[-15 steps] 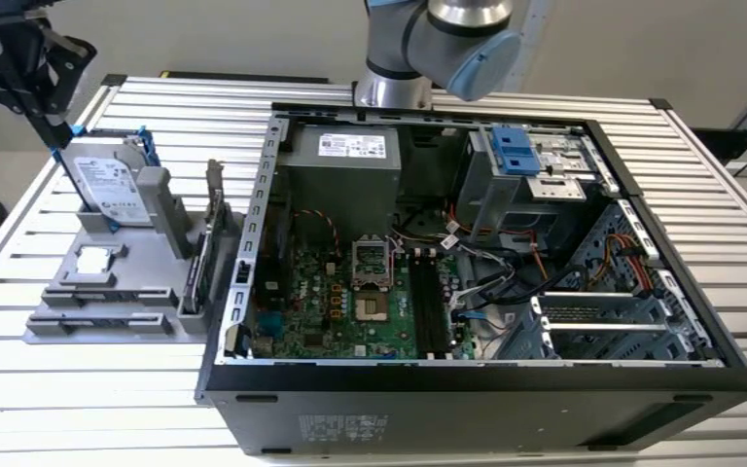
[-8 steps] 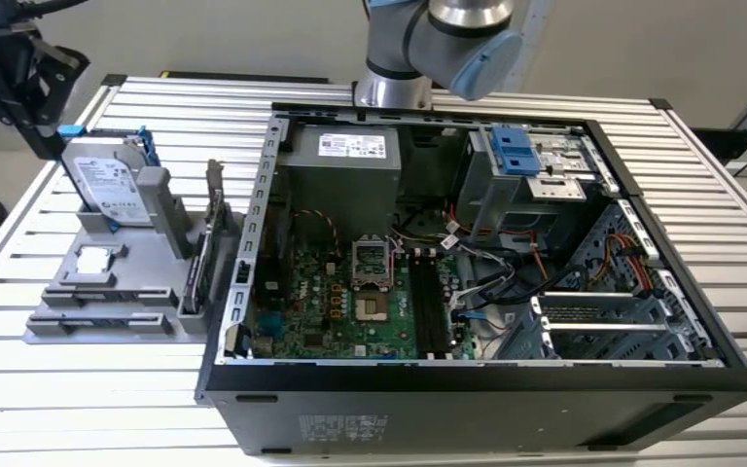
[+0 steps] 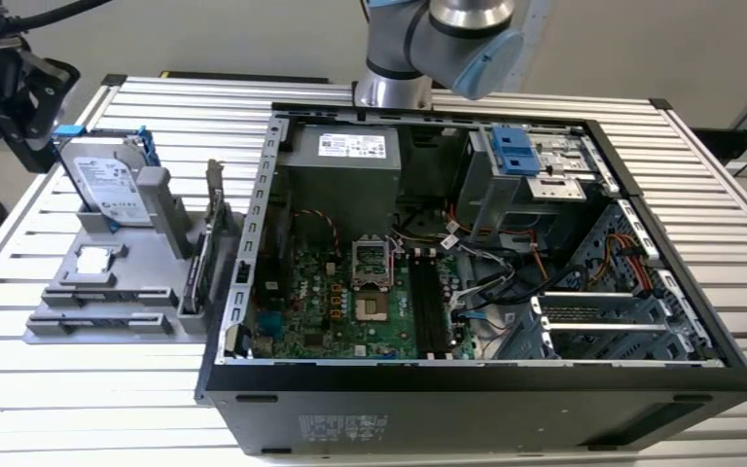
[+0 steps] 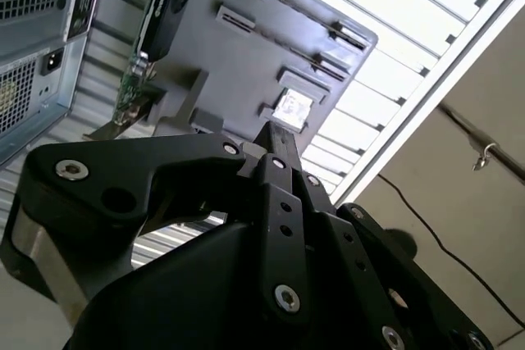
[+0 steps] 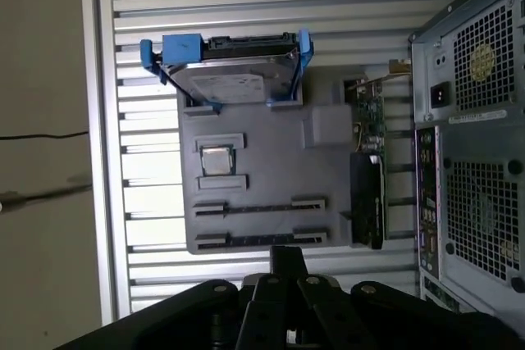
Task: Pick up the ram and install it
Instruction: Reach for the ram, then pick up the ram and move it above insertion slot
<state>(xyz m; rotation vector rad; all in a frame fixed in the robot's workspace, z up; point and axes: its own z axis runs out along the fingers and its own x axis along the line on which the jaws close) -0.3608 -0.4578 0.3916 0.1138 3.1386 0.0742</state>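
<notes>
The memory slots on the motherboard [image 3: 347, 297], right of the processor socket inside the open computer case [image 3: 478, 375], are empty. In both wrist views my gripper [image 5: 287, 253] [image 4: 279, 135] hangs well above the grey parts holder [image 5: 262, 141] [image 4: 246, 47], outside the case. Its fingertips are pressed together with nothing showing between them. The holder's two long slots [image 5: 258, 206] each hold a long, narrow dark stick of ram. The robot arm [image 3: 439, 39] reaches in from behind the case.
On the holder [image 3: 101, 282] stand a silver hard drive in a blue frame [image 3: 104, 180] [image 5: 230, 71], a card with a metal bracket [image 3: 211, 233] [image 5: 367, 170] and a small square chip [image 5: 216, 159]. Ribbed metal tabletop [image 3: 724, 214] surrounds the case. A dark stand [image 3: 4, 88] is at the exterior view's left.
</notes>
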